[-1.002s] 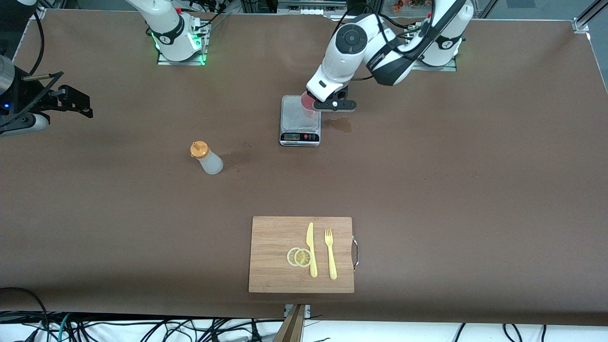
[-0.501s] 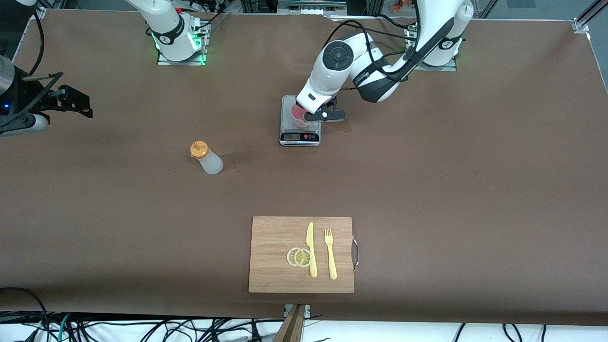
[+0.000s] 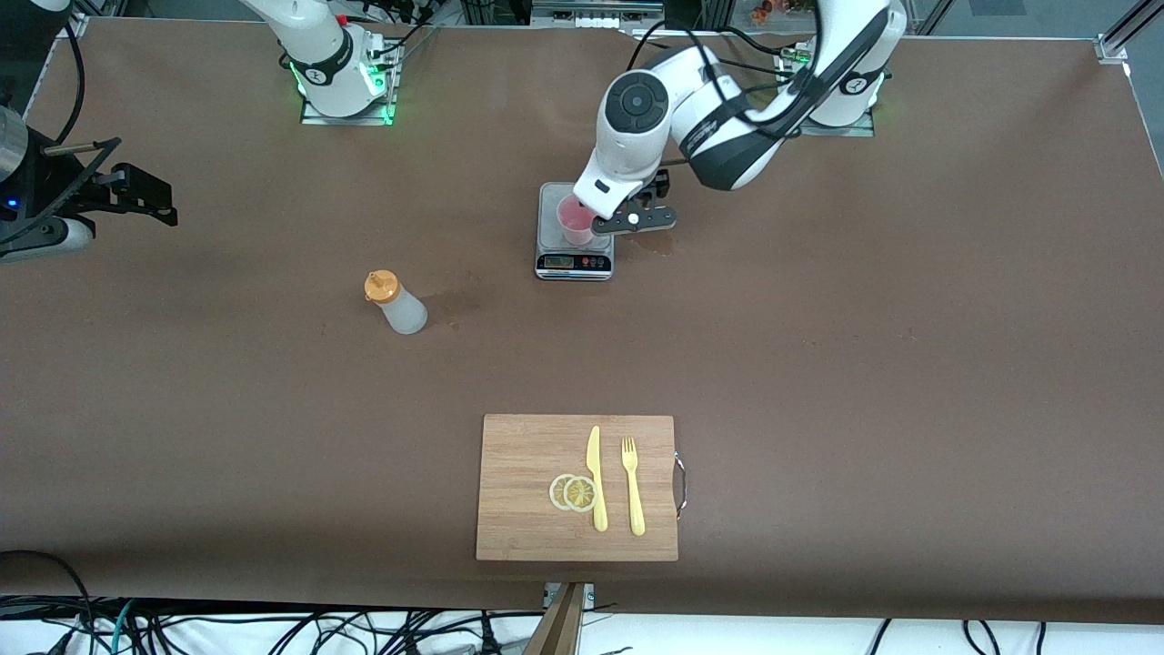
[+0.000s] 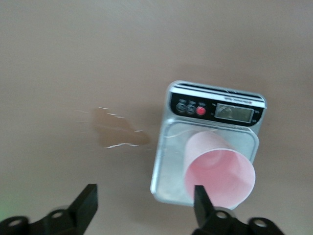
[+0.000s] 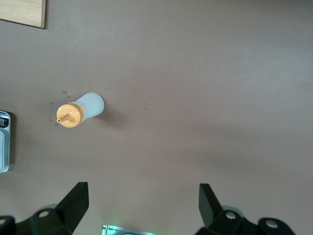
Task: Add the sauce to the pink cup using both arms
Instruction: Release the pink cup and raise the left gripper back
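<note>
Sauce (image 3: 395, 301) stands upright on the table (image 3: 818, 364), toward the right arm's end. Cup (image 3: 575, 220) sits on the scale (image 3: 574, 261); left gripper (image 4: 142, 203) hovers above, fingers spread. Right gripper (image 5: 142, 205) waits, fingers apart.

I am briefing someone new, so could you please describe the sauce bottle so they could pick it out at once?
Start at the grey digital scale bearing the pale pink plastic cup. Toward the right arm's end of the table, slightly nearer the front camera, stands a small frosted-white squeeze bottle. Its orange cap sets it apart, and nothing touches it.
</note>
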Action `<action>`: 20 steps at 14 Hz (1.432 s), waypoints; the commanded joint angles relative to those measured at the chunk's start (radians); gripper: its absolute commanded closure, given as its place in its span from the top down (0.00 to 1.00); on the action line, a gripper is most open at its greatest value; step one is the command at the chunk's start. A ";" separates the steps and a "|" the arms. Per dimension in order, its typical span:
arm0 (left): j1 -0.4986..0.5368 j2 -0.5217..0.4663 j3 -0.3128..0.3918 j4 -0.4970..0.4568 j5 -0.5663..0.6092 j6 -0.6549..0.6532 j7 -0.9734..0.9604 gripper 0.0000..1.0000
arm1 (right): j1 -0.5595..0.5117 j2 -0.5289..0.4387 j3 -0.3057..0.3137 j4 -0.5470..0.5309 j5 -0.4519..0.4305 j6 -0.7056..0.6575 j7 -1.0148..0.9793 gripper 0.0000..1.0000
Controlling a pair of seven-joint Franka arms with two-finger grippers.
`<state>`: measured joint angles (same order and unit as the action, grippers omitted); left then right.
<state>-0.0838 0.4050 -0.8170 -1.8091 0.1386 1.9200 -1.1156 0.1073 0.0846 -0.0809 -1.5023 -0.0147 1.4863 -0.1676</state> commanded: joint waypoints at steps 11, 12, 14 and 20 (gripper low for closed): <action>0.465 -0.115 -0.007 0.329 0.010 -0.394 0.698 1.00 | -0.005 0.001 0.001 0.013 0.010 -0.008 -0.004 1.00; 0.467 -0.133 0.004 0.330 0.009 -0.407 0.730 1.00 | -0.005 0.001 0.003 0.013 0.012 -0.005 -0.004 1.00; 0.388 -0.181 0.164 0.314 -0.046 -0.403 0.822 1.00 | -0.005 0.001 0.004 0.013 0.012 -0.001 -0.004 1.00; 0.072 -0.313 0.730 0.204 -0.171 -0.385 1.114 1.00 | -0.003 0.000 0.006 0.014 0.036 0.002 -0.004 1.00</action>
<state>0.0662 0.1773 -0.1935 -1.5085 -0.0004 1.5154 -0.0520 0.1076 0.0847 -0.0788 -1.5023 0.0046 1.4896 -0.1676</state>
